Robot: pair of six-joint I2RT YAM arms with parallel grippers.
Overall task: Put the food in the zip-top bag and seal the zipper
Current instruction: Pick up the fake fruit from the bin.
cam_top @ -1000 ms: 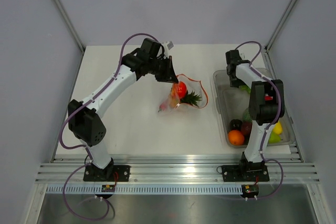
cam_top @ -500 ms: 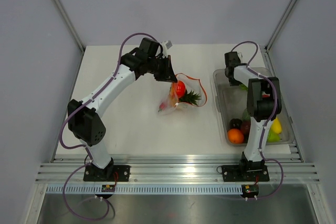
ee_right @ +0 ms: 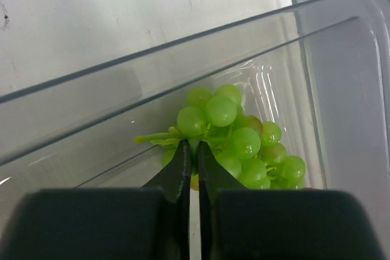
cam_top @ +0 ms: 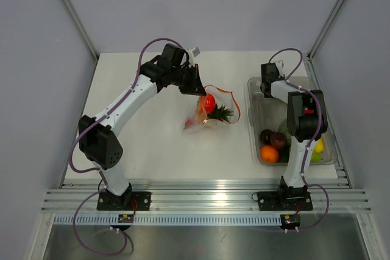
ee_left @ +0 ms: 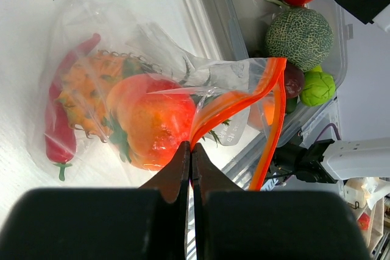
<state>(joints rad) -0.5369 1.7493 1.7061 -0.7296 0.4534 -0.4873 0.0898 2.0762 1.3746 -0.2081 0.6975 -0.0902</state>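
The zip-top bag (cam_top: 210,115) lies mid-table, mouth open toward the right. It holds food: a pineapple (ee_left: 91,92), a red-orange fruit (ee_left: 152,120) and a red chili (ee_left: 56,131). My left gripper (ee_left: 191,149) is shut on the orange zipper (ee_left: 241,98) at the bag's far mouth corner, seen from above at the left gripper (cam_top: 198,90). My right gripper (ee_right: 195,149) is down in the bin's far end, shut on the stem of a green grape bunch (ee_right: 241,132). From above, the right gripper (cam_top: 271,95) hides the grapes.
A rigid clear bin (cam_top: 252,114) stands at the right with an orange (cam_top: 269,153), dark purple pieces (cam_top: 273,139), a netted melon (ee_left: 298,35) and green and yellow pieces. Its clear wall (ee_right: 152,65) crosses right in front of my right gripper. Grey walls enclose the table.
My right gripper has closed on the grape stem. The bin's near end has slid a little left, shifting the fruit inside. The left arm and the bag have stayed put.
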